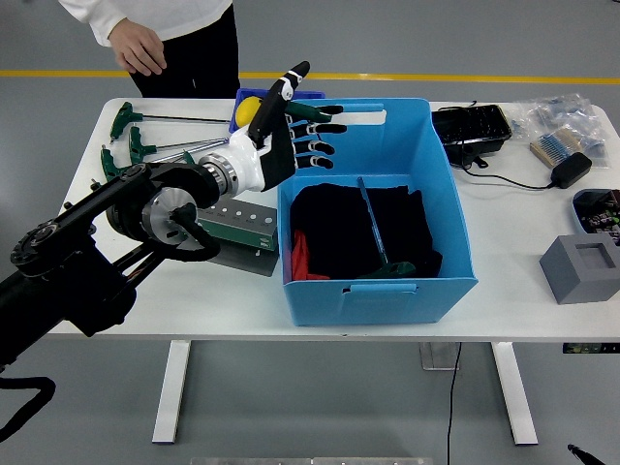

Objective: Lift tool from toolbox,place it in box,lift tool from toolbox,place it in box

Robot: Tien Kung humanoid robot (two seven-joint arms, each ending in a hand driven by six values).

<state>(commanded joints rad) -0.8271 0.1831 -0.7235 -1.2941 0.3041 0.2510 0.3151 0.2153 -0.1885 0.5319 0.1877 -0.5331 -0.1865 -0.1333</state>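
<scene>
My left hand (302, 124) is raised over the far left corner of the big blue box (441, 184). Its fingers (325, 147) point right over the rim, and it holds a green-handled T-wrench (312, 112) against the palm. The shaft is hidden by the hand. The green tool holder (240, 225) stands on a grey plate left of the box, partly behind my forearm. Inside the box lie a black cloth (334, 228), something red, and another green-handled T-wrench (375, 228). Only the tip of my right hand is in view, at the bottom right corner.
Several green T-wrenches (131, 145) lie at the table's far left. A small blue bin with a yellow ball (249, 107) stands behind my hand. A person's hand (139, 46) hangs beyond the far edge. A black tray (472, 126), a brush, a charger and a grey block (581, 266) are at the right.
</scene>
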